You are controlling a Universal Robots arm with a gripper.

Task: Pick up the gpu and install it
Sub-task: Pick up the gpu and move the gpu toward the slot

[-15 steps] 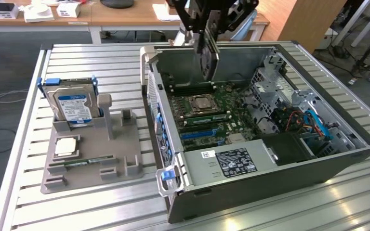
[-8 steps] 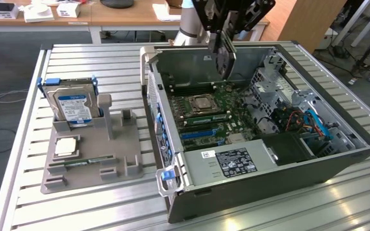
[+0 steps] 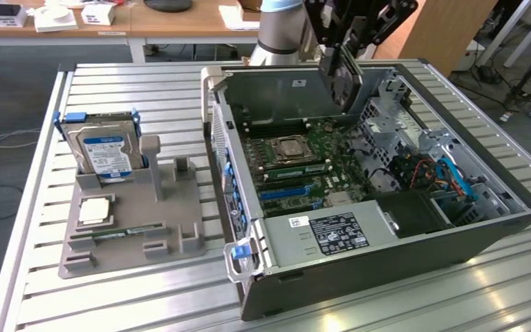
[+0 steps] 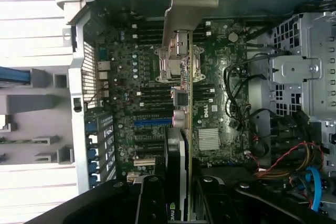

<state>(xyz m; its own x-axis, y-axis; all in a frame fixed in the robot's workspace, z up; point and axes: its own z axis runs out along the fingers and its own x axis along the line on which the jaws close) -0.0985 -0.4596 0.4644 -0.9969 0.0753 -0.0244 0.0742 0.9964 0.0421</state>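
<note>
Open PC case lay just below end effector, w/ motherboard & cables underneath. End effector was clamped on gpu, card hanging upright over the case.

**A robotics lab set up for computer assembly**

We see a lab room, not a home. In the middle of the exterior view, a slatted aluminium table carries an open computer case. Beside it is a grey parts fixture with a hard drive standing in it. At the top of the frame a robot arm rises behind the case, its gripper clamped on the gpu. Wooden desks with small boxes line the upper left. A loose cable lies on the grey carpet at the left edge, and a wheeled stand occupies the upper right.
</note>
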